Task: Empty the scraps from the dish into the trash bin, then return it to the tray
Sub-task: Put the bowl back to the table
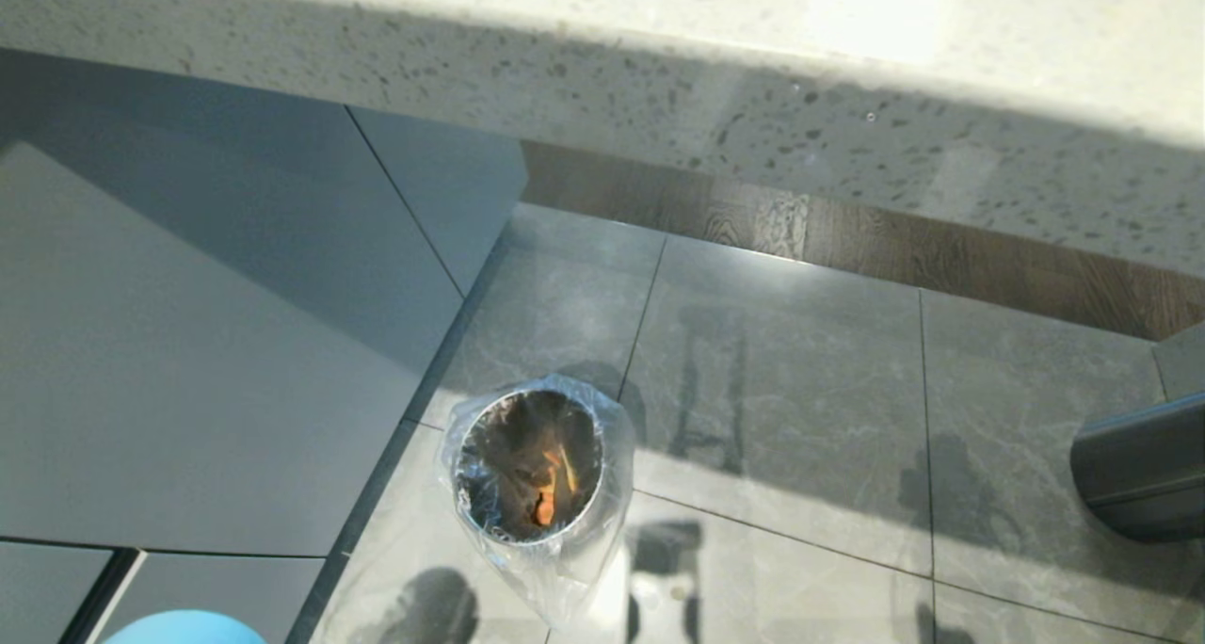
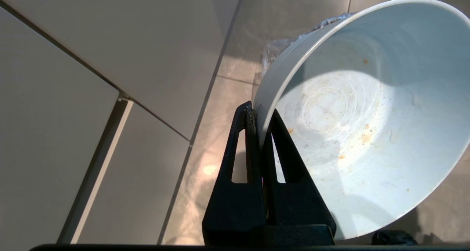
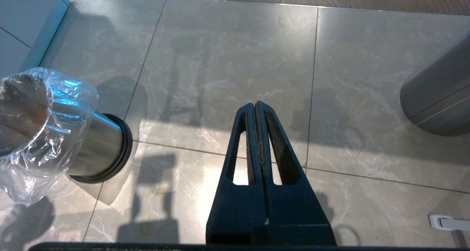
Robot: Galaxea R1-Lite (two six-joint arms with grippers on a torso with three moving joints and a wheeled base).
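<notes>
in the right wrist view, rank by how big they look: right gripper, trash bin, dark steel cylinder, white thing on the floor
1. right gripper, though it sits nearest the camera
2. trash bin with its bag
3. dark steel cylinder, cut off by the edge, so unsure against the bin
4. white thing

bright light, hard shadows on glossy floor tiles (image 3: 235,60); glare on countertop (image 1: 847,23); frames sharp.
</notes>
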